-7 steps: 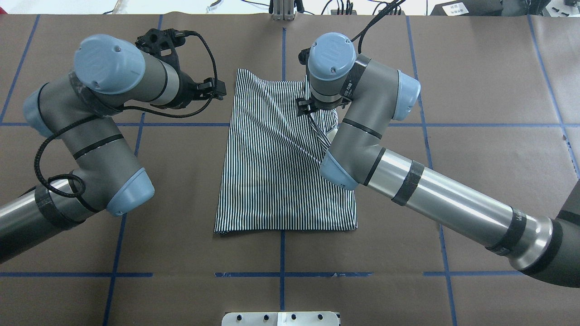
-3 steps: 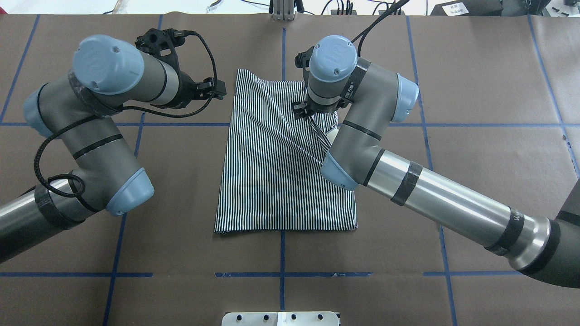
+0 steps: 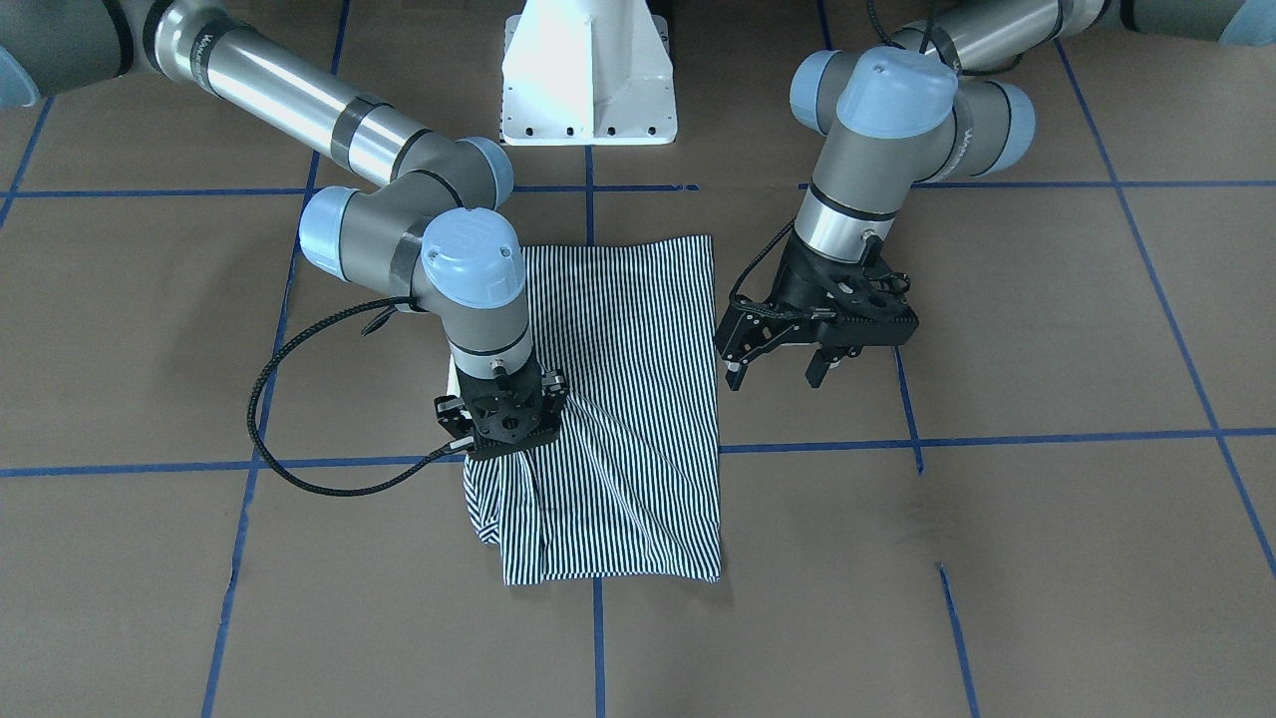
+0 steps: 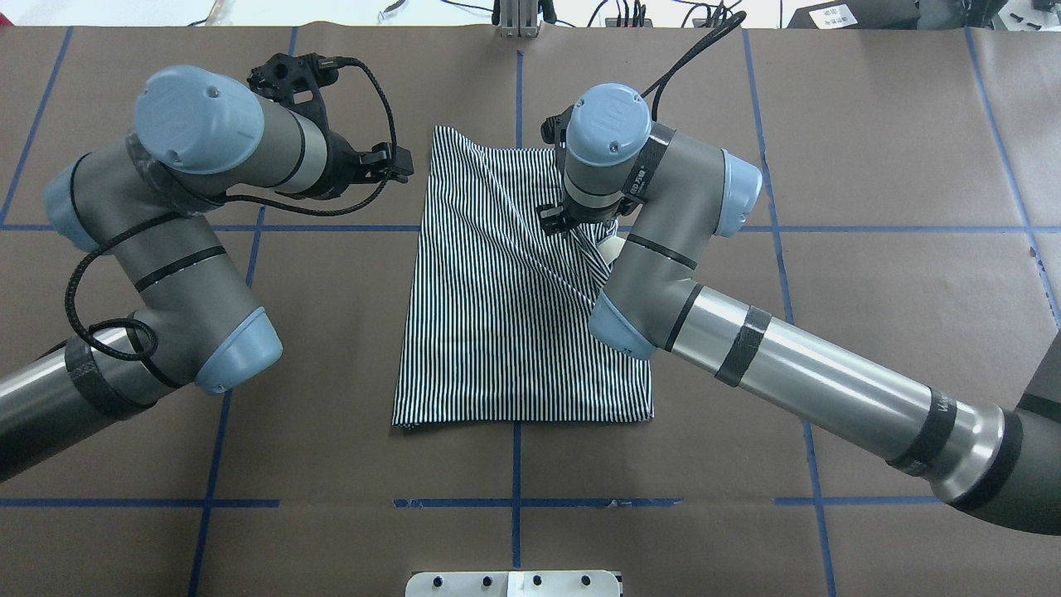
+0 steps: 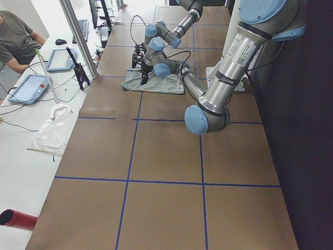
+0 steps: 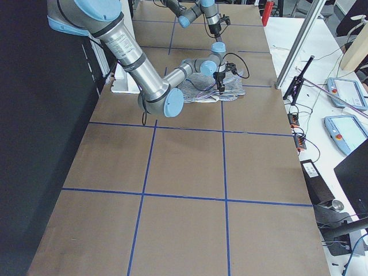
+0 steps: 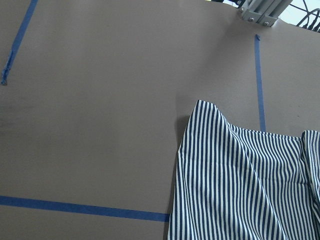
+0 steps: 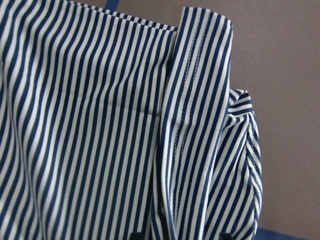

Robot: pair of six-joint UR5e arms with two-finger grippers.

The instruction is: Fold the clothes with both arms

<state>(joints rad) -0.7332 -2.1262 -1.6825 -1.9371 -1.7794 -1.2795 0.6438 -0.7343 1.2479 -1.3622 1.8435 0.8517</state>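
Striped cotton, thin and limp by the look of it: the polo shirt [image 4: 514, 332] lies on the brown paper-covered table [image 4: 870, 166] as a rough rectangle, directly under the right pincer [image 3: 503, 439] and just beside the left pincer [image 3: 776, 379], whose side it does not touch.

At the right pincer the cloth rises in a small tent and creases fan away from it across the body, so I judge it closing on a bunch of fabric at the sleeve. In the right wrist view its dark fingertips [image 8: 135, 235] show only at the bottom edge, standing to either side of the stitched sleeve hem [image 8: 200, 75]. That hem runs away from the pincer as a doubled band.

The left pincer hangs above bare paper with its jaws wide and nothing between them. The shirt's long edge runs alongside it, and the far corner of the cloth lies ahead of it in its wrist view.

Such fabric should weigh almost nothing, sag wherever it is unsupported and slide easily on paper. A pull at one point will likely drag or skew the whole piece. Hems and corners look like the best holds, since their doubled, stitched layers give the pads something firm. I would take one with each pincer, so the fold travels evenly.
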